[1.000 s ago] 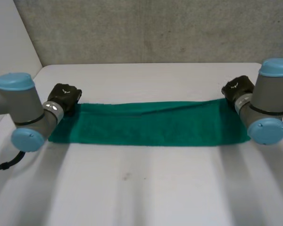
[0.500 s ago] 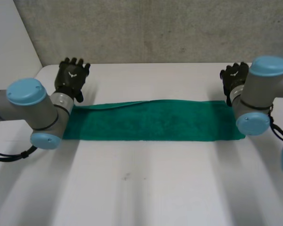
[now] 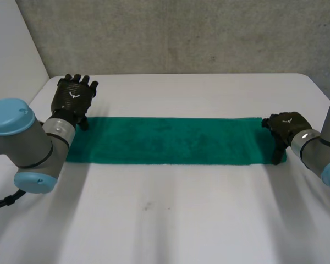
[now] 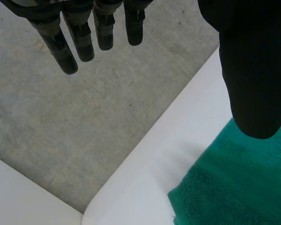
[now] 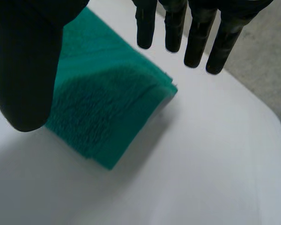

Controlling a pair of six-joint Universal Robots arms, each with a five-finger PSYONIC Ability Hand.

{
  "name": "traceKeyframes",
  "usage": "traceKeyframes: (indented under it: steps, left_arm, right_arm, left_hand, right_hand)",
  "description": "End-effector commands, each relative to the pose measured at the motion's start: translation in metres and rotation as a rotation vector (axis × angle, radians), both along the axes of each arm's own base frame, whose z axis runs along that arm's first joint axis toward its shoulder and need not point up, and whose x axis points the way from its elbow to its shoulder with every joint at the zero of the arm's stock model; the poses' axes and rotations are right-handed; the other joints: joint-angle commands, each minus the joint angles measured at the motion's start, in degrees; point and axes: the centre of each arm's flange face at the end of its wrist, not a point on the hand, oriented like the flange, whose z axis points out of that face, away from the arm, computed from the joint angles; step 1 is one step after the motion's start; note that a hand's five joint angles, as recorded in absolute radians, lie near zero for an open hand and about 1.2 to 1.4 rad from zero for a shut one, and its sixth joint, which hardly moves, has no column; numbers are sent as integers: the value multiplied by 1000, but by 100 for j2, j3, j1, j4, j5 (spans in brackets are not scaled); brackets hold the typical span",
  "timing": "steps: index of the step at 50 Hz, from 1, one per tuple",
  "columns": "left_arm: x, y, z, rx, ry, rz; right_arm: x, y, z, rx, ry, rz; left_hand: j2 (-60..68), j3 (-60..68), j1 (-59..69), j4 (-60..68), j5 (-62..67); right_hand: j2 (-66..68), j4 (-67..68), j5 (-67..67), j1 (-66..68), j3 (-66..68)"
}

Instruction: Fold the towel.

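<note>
Towel, green, lies flat as a long narrow strip across the white table, reaching from one of my arms to the other. From my right wrist, its right end shows stacked layers, so I judge it is already folded once along its length.

My left hand is at the strip's left end, by the far corner. Its fingers are straight and spread, the thumb is well apart from them, and it holds nothing. From the left wrist, the thumb hangs over the corner of the cloth and the fingers point toward the table's far edge. My right hand is at the right end and is just as open, with straight fingers and the thumb held wide. The towel's end lies below, between thumb and fingers. My left hand is clear of the cloth; I cannot tell whether my right hand touches it.

The next fold, I judge, brings one short end over to the other, and several things could spoil it:
- If a hand closes on the top layer alone, the layers would peel apart and undo the first fold.
- My left hand sits at a corner, not mid-edge, so a pinch there could lift that end crooked and leave the edges out of line.
- Thick pile may slip out of a shallow pinch partway across.
- The left end lies near the table's corner, so a dragging pull could draw it over the edge.
</note>
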Motion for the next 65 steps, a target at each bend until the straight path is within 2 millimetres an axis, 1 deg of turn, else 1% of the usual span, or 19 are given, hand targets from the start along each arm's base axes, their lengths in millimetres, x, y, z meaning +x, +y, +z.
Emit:
traceKeyframes:
  steps: [1,4,7,12,18,24,28,32,33,37,42,45,49,51,52,54,59,63,65]
  left_arm:
    - [2,4,-10,32,-9,4]
    - [3,7,-14,46,-11,4]
    - [4,9,-13,47,-11,6]
    - [9,7,-11,46,-9,18]
    - [17,8,-1,28,-6,35]
    - [20,15,6,23,-3,38]
    - [22,22,9,24,-2,37]
    - [22,28,13,24,3,33]
    - [20,32,15,25,12,25]
    - [18,36,21,16,33,17]
    - [12,42,28,12,74,-2]
    - [6,45,31,11,97,-22]
    - [-5,52,33,7,105,-55]
    - [-10,55,34,4,106,-69]
    - [-12,56,34,4,106,-75]
    - [-16,59,34,3,107,-88]
    - [-35,65,36,-5,115,-141]
    - [-58,74,38,-6,148,-207]
    - [-72,81,39,7,185,-248]
  right_arm:
    - [-5,-15,-37,43,14,-23]
    - [-13,-22,-37,28,19,-51]
    - [-31,-31,-37,13,29,-110]
    - [-61,-47,-9,-107,53,-220]
    - [-120,-65,17,-186,252,-295]
    - [-126,-75,37,-256,398,-264]
    - [-86,-72,57,-335,356,-176]
    - [-11,-50,71,-411,279,42]
    - [24,-34,72,-434,253,158]
    - [95,11,75,-479,186,421]
    - [155,63,60,-486,124,662]
    - [191,100,30,-448,95,818]
    - [209,123,-7,-393,109,904]
    - [210,125,-17,-375,127,907]
    - [210,125,-24,-362,141,897]
    - [209,123,-26,-356,149,880]
    - [196,104,-14,-345,169,691]
    - [170,87,19,-310,52,545]
    - [145,76,27,-240,-35,449]
  left_hand:
    - [-134,-204,-102,-149,-246]
    - [-134,-204,-102,-149,-246]
    - [-134,-204,-102,-149,-246]
    - [-151,-220,-119,-166,-263]
    - [-151,-220,-119,-166,-263]
    - [-151,-220,-119,-166,-263]
    - [-151,-220,-119,-166,-263]
    - [-151,-220,-119,-166,-263]
    - [-151,-220,-119,-166,-263]
    - [-151,-220,-119,-166,-263]
    - [-151,-220,-119,-166,-263]
    - [-134,-204,-102,-149,-246]
    - [-134,-204,-102,-149,-246]
    - [-134,-204,-102,-149,-246]
    - [-134,-204,-102,-149,-246]
    - [-134,-204,-102,-149,-246]
    - [-101,-170,-68,-115,-213]
    - [-67,-136,-35,-82,-179]
    - [-34,-103,-1,-48,-146]
  right_hand:
    - [3834,3824,3773,4090,3794]
    - [6557,6546,6496,6813,6517]
    - [6567,6557,6507,6824,6527]
    - [6567,6557,6507,6824,6527]
    - [6567,6557,6507,6824,6527]
    - [6567,6557,6507,6824,6527]
    - [6567,6557,6507,6824,6527]
    - [6567,6557,6507,6824,6527]
    - [6567,6557,6507,6824,6527]
    - [6567,6557,6507,6824,6527]
    - [6567,6557,6507,6824,6527]
    - [6567,6557,6507,6824,6527]
    - [6106,6096,6046,6363,6067]
    - [3592,3582,3532,3849,3553]
    - [1114,1104,1054,1371,1075]
    - [106,96,46,363,67]
    - [-433,-443,-493,-176,-473]
    - [-433,-443,-493,-176,-473]
    - [-433,-443,-493,-176,-473]
